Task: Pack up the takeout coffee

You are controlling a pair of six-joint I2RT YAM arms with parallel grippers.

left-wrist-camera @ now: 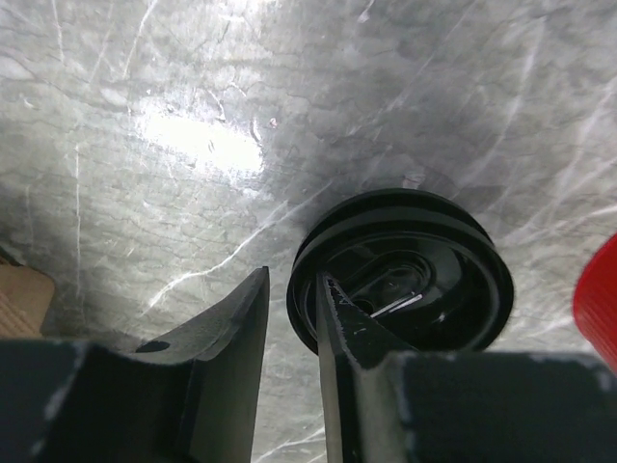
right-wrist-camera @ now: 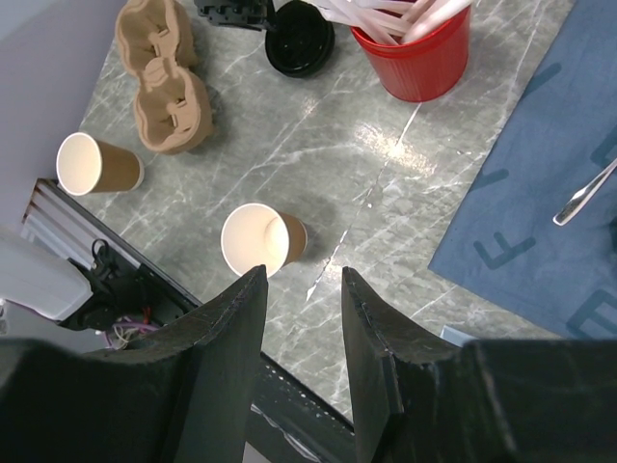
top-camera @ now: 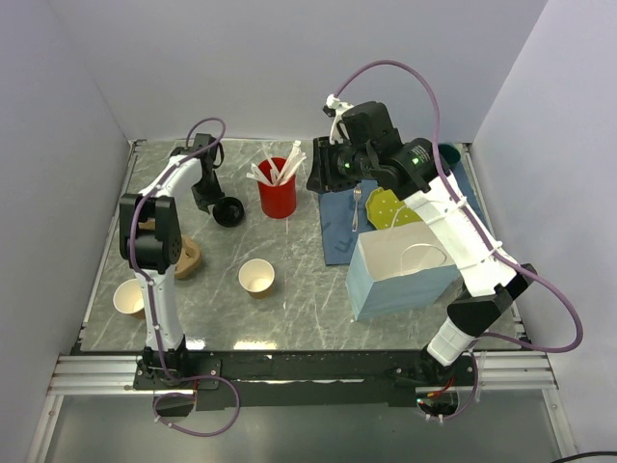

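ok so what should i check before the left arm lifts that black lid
1. Left gripper jaws straddle the black lid rim: ok
2. Jaws clamped on the rim: not yet
3. Red cup apart from the lid: ok
4. Lidless cup upright: ok
5. Right gripper open and empty: ok
6. Blue bag top open: ok

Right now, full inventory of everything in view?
round black plastic lid: 1, black, back left
red plastic cup of white utensils: 1, red, back centre
lidless brown paper cups: 2, brown, front centre and front left
brown pulp cup carrier: 1, brown, left
blue cloth: 1, blue, right
metal fork: 1, silver, on cloth
yellow-green flat item: 1, yellow-green, behind bag
pale blue paper bag: 1, front right
left hand: black, closing at lid's rim
right hand: black, open, empty
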